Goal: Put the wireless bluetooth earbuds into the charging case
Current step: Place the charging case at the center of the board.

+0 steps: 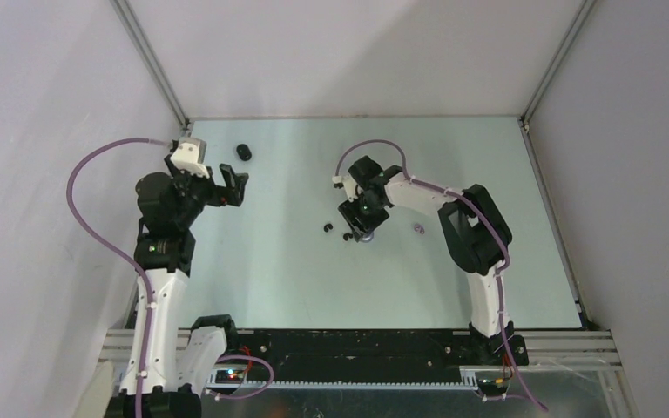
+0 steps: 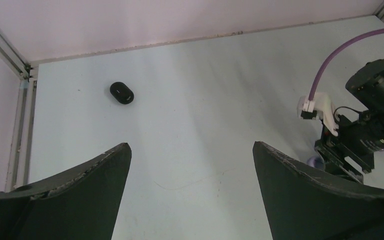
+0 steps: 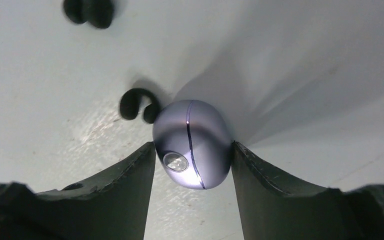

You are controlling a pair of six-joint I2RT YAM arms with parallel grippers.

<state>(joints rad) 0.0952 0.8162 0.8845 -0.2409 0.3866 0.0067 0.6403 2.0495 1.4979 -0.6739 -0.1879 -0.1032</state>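
- Right tool is down on the tabletop, a little to 1 o'clock of centre. Its two dark, matte fingers are closed to the width of the lilac charging case, one pressed to each flank.
- The case is a smooth, glossy egg-shaped pod. A thin dark seam runs down its middle, a small round shiny spot sits near its lower end, and its lid is shut.
- A black earbud lies just at 10 o'clock of the case in the wrist view. It is matte and curled like an open hook; whether its tip touches the pod, I can't tell.
- A second black earbud lies farther out at 11 o'clock, blurred and cut off by the top edge.
- From above, both black buds lie on the bare tabletop at 9 o'clock of the right tool, outside any case.
- A pale purple earbud lies alone at 3 o'clock of that tool, clear of it and tiny.
- Left tool hangs above the tabletop on the 9 o'clock side. Its broad, curved black fingers are spread wide, with nothing between them.
- A black oval case lies at 1 o'clock of the left tool, well apart from it. It is smooth, rounded and closed.
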